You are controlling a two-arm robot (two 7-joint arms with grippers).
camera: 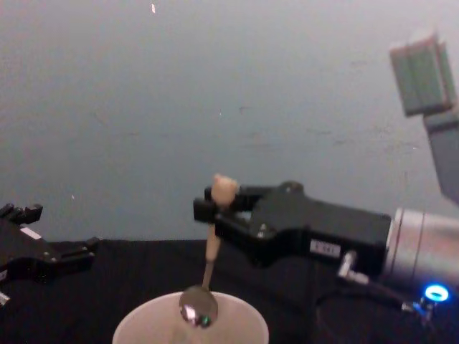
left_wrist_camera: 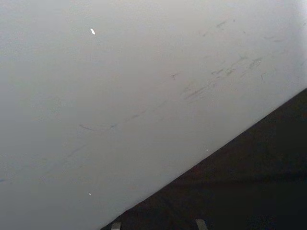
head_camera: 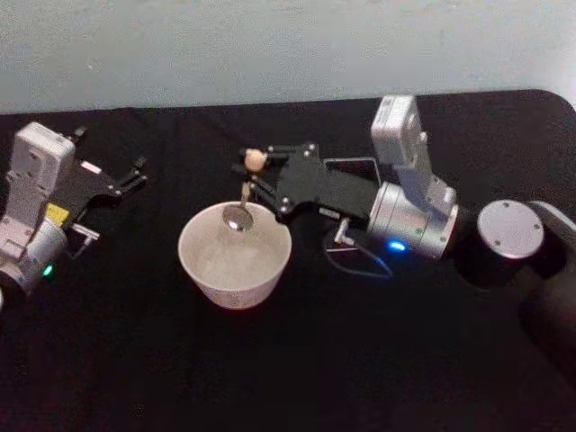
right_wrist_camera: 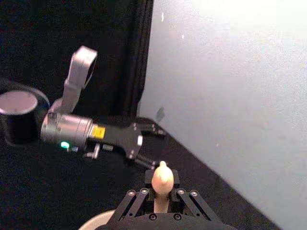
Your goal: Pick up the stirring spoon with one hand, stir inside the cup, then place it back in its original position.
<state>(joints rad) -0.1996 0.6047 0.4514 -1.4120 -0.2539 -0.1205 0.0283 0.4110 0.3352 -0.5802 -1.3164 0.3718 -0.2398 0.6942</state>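
The off-white cup [head_camera: 234, 270] stands mid-table. My right gripper [head_camera: 258, 176] is shut on the beige handle of the stirring spoon [head_camera: 245, 191], just under its knob. The spoon hangs nearly upright and its shiny bowl sits at the cup's far rim, about level with the mouth. From the chest, the spoon [camera: 211, 247] dips into the cup [camera: 143, 322] below the right gripper [camera: 215, 204]. The knob [right_wrist_camera: 161, 178] stands between the right fingers. A faint square rim behind that gripper looks like the dark holder [head_camera: 353, 161], the original position. My left gripper [head_camera: 135, 175] rests open at the table's left.
A thin cable [head_camera: 360, 265] hangs in a loop under the right wrist. A pale wall [head_camera: 270, 45] runs close behind the table's far edge. The left gripper [right_wrist_camera: 148, 143] also sits open beyond the knob.
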